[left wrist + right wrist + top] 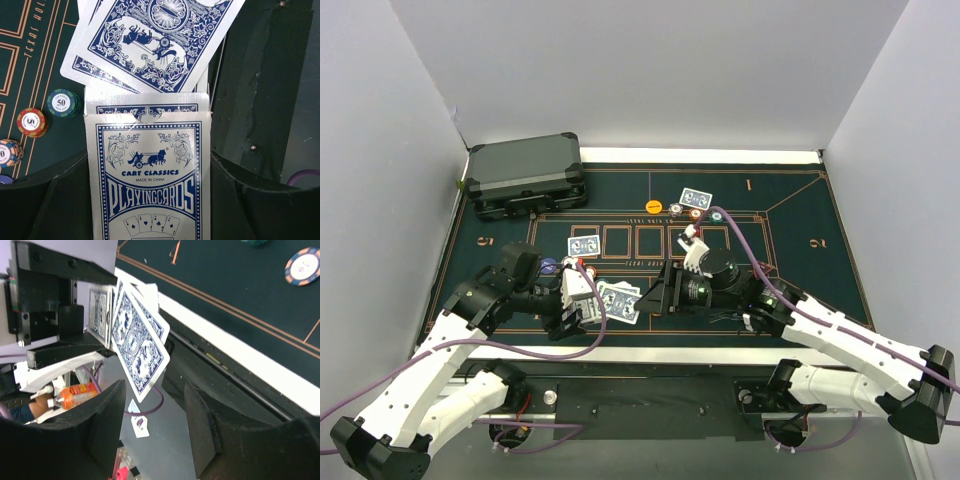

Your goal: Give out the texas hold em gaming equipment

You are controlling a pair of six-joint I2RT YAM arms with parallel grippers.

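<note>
Top view, left to right.

- Dark grey case (527,177): shut, sitting at 10 o'clock on the green mat (800,230) that covers the counter.
- Left claw (570,305): at 7 o'clock on the mat, pressed together on a blue-and-white card box (149,190). The left wrist view shows a finger against each long side of the box.
- Teal chip (63,102), red chip (31,122) and orange-rimmed chip (9,152): flat on the mat at 9 o'clock of the box in the wrist view. They lie near one another, and the last is cut off by the picture edge.
- Lone card (583,245): blue back up, on the mat just at 12 o'clock of the left claw.
- Fanned cards (150,40): sticking out of the box's open top with their blue backs showing. In the top view they spread toward 3 o'clock.
- Right claw (645,297): faces the left claw from 3 o'clock of the fan, fingers spread. In the right wrist view the lowest corner of the fan hangs between the two fingers. Cannot tell whether either finger touches it.
- Row of chips (676,208): four, at 12 o'clock of the mat's centre.
- Second card (696,197): blue back up, just beside the right end of that row.
</note>
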